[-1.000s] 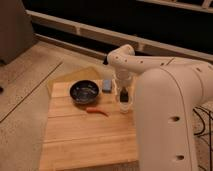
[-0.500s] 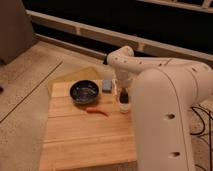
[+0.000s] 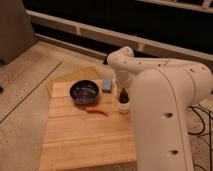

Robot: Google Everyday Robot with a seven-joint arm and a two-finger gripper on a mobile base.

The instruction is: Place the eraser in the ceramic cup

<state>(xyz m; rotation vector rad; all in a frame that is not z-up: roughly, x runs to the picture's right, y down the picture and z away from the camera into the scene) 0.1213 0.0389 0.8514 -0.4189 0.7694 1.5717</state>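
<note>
The small white ceramic cup (image 3: 123,106) stands on the wooden table near its right edge. A narrow dark bar, the eraser (image 3: 123,95), is upright directly over the cup's mouth, its lower end at the rim. My gripper (image 3: 122,90) comes down from the white arm right above it, at the eraser's top. Whether it grips the eraser does not show.
A wide dark bowl (image 3: 84,92) sits left of the cup, with a blue-grey block (image 3: 107,86) between bowl and arm. A thin red chili (image 3: 97,111) lies in front of the bowl. The table (image 3: 85,140) is wooden planks; my white arm body (image 3: 165,115) fills the right side.
Almost nothing differs. The arm and the dark bar stay over the cup, and the other objects have not moved.
</note>
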